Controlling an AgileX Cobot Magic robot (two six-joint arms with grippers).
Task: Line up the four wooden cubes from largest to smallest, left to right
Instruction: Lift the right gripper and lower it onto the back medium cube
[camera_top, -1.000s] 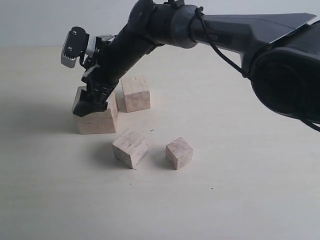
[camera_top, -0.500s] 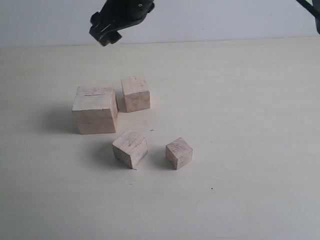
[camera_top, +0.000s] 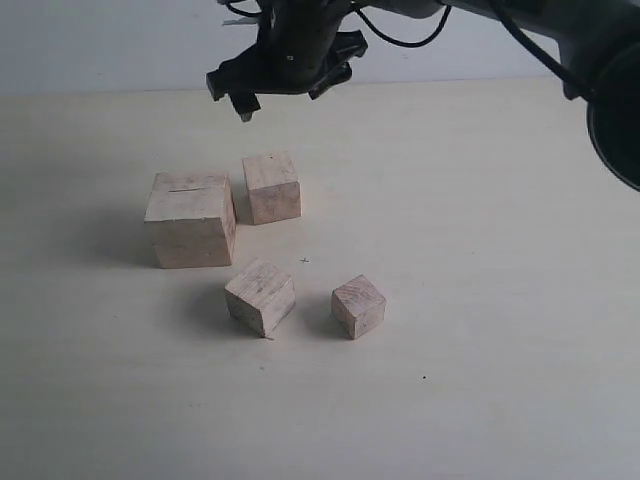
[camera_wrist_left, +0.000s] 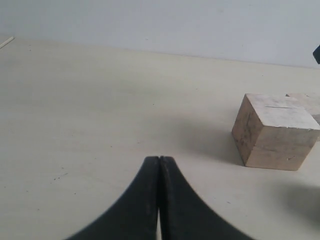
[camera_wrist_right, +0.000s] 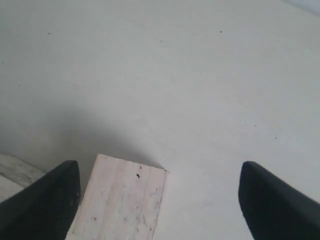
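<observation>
Two grippers: both empty, neither touching a cube.
right gripper (camera_top: 285, 90): fingers wide apart, nothing held. It hangs in the air behind and to the right of the largest cube (camera_top: 190, 220), over the second-largest cube (camera_top: 271, 187). Its wrist view shows a pale block below and between the fingers, most likely that cube.
left gripper (camera_wrist_left: 159, 162): fingers pressed together on nothing, high over the bare table (camera_top: 480, 380), well off to one side of the largest cube. Not seen in the exterior view.
largest cube: flat on the table, slit on its top face, leftmost of the four.
second-largest cube: just beside the largest cube's far right corner with a small gap, set back from its front face.
third cube (camera_top: 260, 296): in front of the largest cube and to its right, turned on the diagonal.
smallest cube (camera_top: 358, 306): further right of the largest cube, level with the third cube, also turned.
done: the largest cube looks parked as the left end, and sizes already fall off rightward.
remaining: no single row yet, since two sit back and two sit forward. The three smaller cubes need aligning with the largest cube, and two need squaring.
likely next: a descent onto the second-largest cube.
</observation>
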